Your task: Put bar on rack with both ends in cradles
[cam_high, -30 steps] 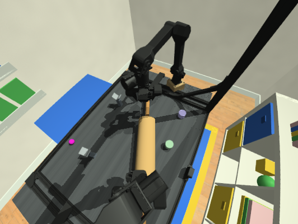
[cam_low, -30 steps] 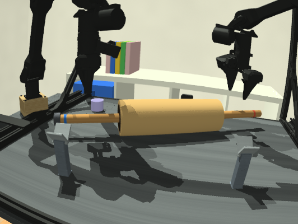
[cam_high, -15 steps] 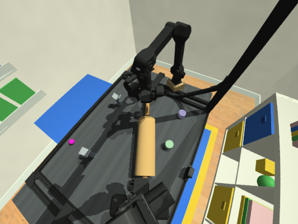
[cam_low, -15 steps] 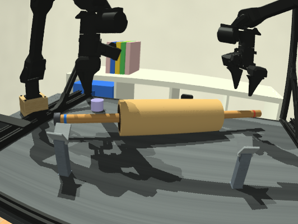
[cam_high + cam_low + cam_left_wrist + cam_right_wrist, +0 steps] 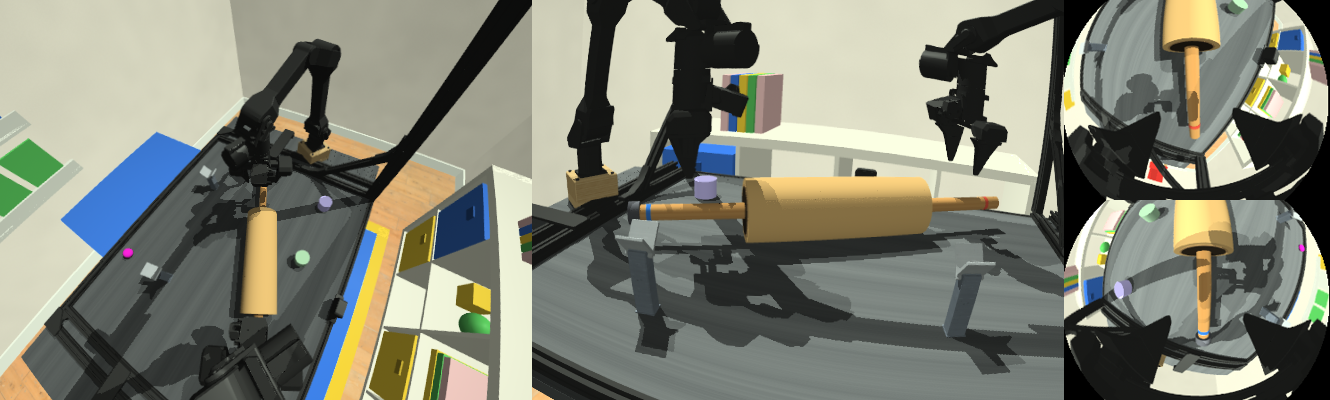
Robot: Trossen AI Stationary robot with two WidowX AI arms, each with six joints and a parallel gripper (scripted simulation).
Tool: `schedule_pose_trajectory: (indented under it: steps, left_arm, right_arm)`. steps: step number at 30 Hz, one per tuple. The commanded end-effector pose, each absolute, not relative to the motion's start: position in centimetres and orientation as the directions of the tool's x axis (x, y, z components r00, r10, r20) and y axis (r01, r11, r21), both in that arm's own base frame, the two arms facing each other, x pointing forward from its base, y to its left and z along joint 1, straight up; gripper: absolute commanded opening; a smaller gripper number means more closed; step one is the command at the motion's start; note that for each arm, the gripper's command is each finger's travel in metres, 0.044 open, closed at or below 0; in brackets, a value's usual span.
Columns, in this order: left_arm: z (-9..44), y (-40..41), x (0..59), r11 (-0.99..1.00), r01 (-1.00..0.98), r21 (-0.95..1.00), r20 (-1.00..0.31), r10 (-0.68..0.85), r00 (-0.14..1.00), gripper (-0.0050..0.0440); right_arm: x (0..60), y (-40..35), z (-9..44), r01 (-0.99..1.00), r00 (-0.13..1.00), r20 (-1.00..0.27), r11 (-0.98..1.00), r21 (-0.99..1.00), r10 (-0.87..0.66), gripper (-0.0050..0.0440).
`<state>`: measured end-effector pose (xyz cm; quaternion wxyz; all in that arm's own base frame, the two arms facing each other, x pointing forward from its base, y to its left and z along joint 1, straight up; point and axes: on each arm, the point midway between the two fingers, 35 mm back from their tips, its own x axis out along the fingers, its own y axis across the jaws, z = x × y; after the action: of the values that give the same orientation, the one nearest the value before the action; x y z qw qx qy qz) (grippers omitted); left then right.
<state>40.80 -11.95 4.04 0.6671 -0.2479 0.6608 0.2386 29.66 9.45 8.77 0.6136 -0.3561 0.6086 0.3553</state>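
Note:
The bar [image 5: 260, 260] [image 5: 837, 207] is a tan roller with thin handles and lies on the dark table top. Its blue-banded handle [image 5: 1203, 331] points to the far end, its red-banded handle [image 5: 1195, 126] to the near end. The rack is two separate grey posts with cradles [image 5: 643, 260] [image 5: 967, 295], also in the top view [image 5: 206, 172] [image 5: 150, 271], beside the bar and empty. My right gripper [image 5: 688, 167] hangs open just above the blue-banded handle [image 5: 1203, 339]. My left gripper [image 5: 972, 150] [image 5: 1196, 113] hangs open above the red-banded handle. Neither touches the bar.
A lilac cylinder [image 5: 325, 203] and a green cylinder [image 5: 302, 258] stand on the side of the bar away from the posts. A magenta ball [image 5: 128, 252] lies near the table's left edge. A wooden block [image 5: 591, 185] sits at the right arm's base. A shelf unit [image 5: 465, 300] stands beside the table.

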Motion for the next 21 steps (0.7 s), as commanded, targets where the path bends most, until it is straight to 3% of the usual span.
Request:
schedule_pose_trajectory:
  steps: [1, 21]
  left_arm:
    - [3.0, -11.9, 40.7, 0.762, -0.647, -0.001, -1.000, -0.001, 0.001, 0.0440]
    - [0.1, -11.9, 40.8, 0.764, -0.646, -0.001, -1.000, -0.001, 0.000, 0.0440]
  right_arm:
    - [29.6, 9.4, 8.1, -0.868, 0.001, -1.000, 0.496, -0.002, -0.002, 0.0440]
    - [29.8, 9.5, 5.1, -0.868, 0.001, -1.000, 0.497, -0.001, -0.001, 0.0440]
